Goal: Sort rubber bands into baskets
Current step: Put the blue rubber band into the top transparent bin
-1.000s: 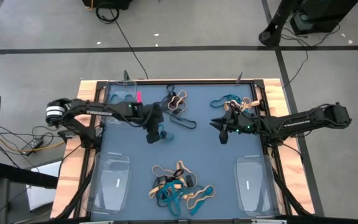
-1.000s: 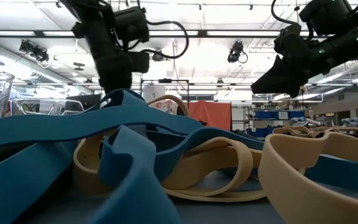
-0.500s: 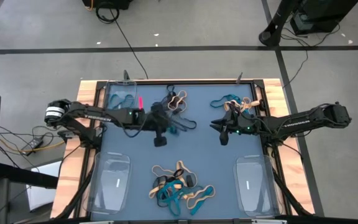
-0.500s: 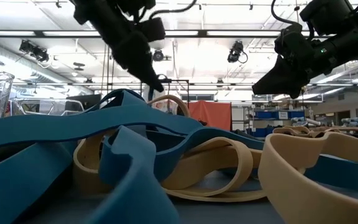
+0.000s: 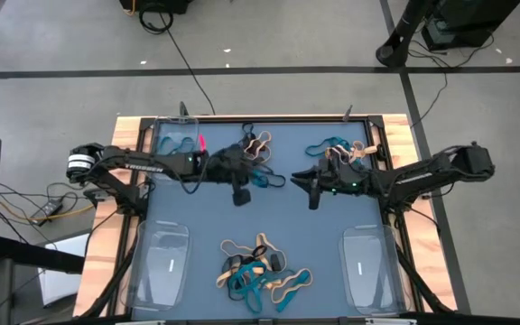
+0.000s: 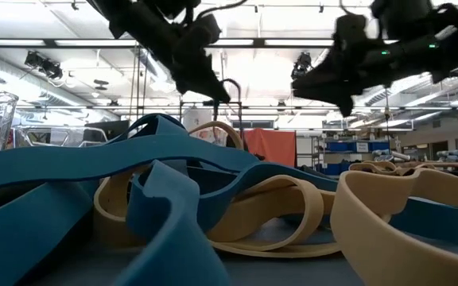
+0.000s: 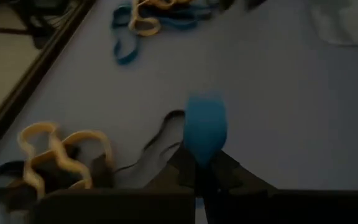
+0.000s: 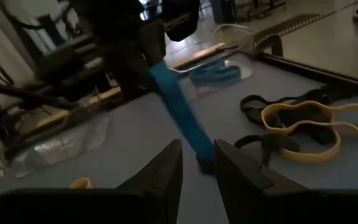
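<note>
My left gripper (image 5: 245, 181) hovers over the table's far middle, shut on a teal-blue rubber band (image 5: 258, 179); the band's loop (image 7: 205, 127) pokes out past the fingertips. My right gripper (image 5: 307, 187) stands open a short way to its right, pointing at it. In the right wrist view the band (image 8: 178, 109) shows beyond the gap between my right fingers (image 8: 166, 168). The high view shows a gap between them. Clear baskets sit at the far left (image 5: 175, 137), near left (image 5: 163, 262) and near right (image 5: 366, 264). My left gripper pinches one end of the teal-blue band (image 7: 202, 158) between its two shut fingers, slanting down from the table's left. The rest of the band hangs as a strip (image 8: 166, 87) below the fingers. Whether its lower end touches the table, I cannot tell.
Piles of tan, teal and black bands lie at the far middle (image 5: 258, 146), the far right (image 5: 341, 150) and the near middle (image 5: 260, 271). The far-left basket holds teal bands (image 8: 216, 73). A black band (image 5: 273, 181) lies between the grippers. A wooden frame (image 5: 106, 226) borders the table.
My left gripper has risen and gone toward the table's right. It has tipped up from pointing down to a slant, still shut on the teal band, which has come up with it. My right gripper has gone toward the table's left, nearer the left gripper.
</note>
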